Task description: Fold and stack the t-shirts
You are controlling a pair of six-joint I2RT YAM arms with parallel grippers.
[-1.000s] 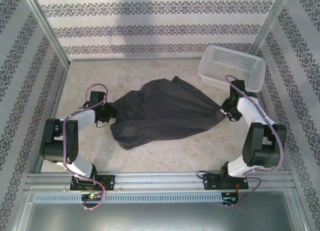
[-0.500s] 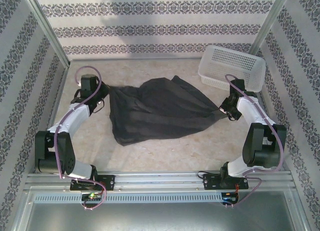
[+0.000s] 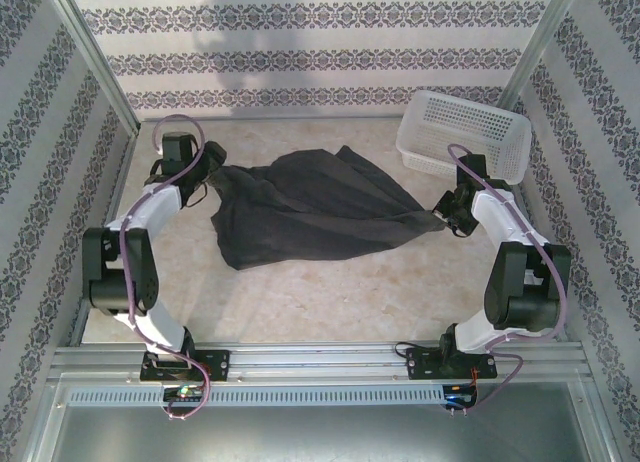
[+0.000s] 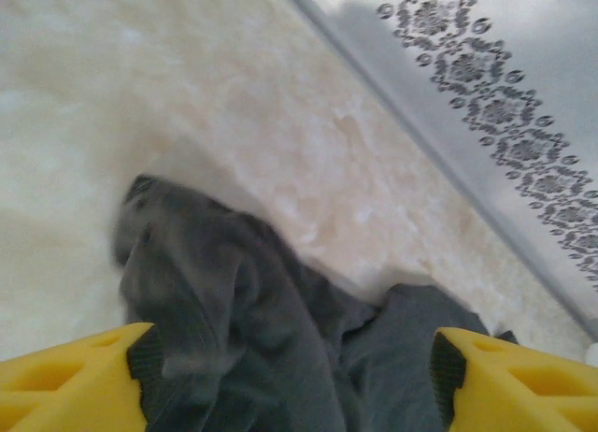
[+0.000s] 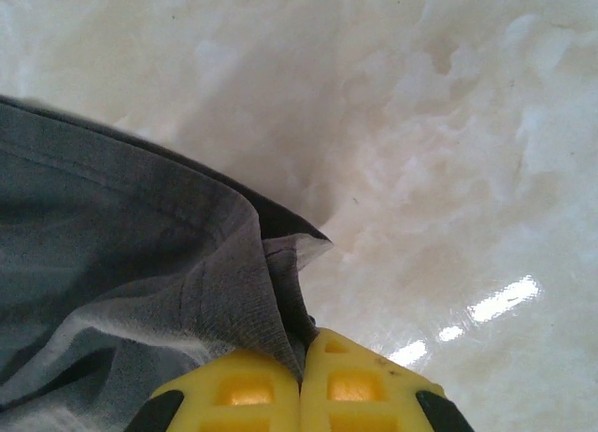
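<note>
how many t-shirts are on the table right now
1. The t-shirt lies crumpled mid-table, its right corner pinched by the right gripper. Another could hide beneath it.

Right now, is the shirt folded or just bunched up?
Bunched, not folded: the shirt lies as one rumpled, uneven sheet on the table, drawn to a point where the right end effector pinches its edge.

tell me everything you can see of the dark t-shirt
The t-shirt is plain charcoal, soft, thin fabric, unfolded and rumpled, spread across the middle of the table and tapering toward its right end. Its hemmed right corner is pinched in the shut right hand; its left end lies slack between the fingers of the open left hand.
</note>
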